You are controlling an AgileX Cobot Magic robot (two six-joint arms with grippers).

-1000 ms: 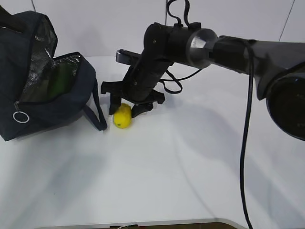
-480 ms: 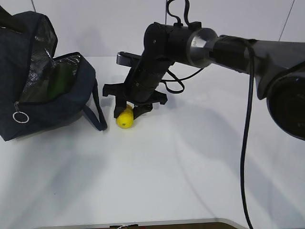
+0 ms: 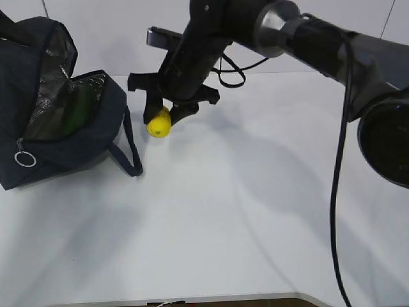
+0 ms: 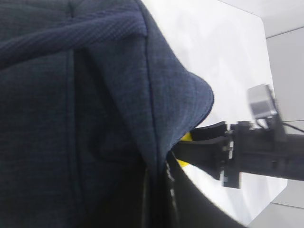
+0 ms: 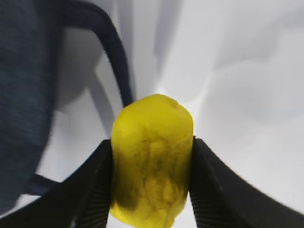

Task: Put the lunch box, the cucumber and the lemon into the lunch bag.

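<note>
while we hold the lemon (image 3: 158, 123) in the right gripper (image 3: 162, 119) above the surface (image 3: 243, 211) in the exterior view, it hangs just beside the lunch bag (image 3: 57, 121), whose mouth gapes with something green, likely the cucumber (image 3: 78, 109), inside; we cannot see the lunch box. a low carry could snag the looped handle (image 3: 131, 150) or bump the rim. in the left wrist view, navy fabric fills the left and middle of the frame and we cannot tell how the left gripper stands. in the right wrist view, the pads (image 5: 90, 183) pinch the lemon's sides; its rounded, bumpy skin could let it twist or slip out if we swing fast.
</note>
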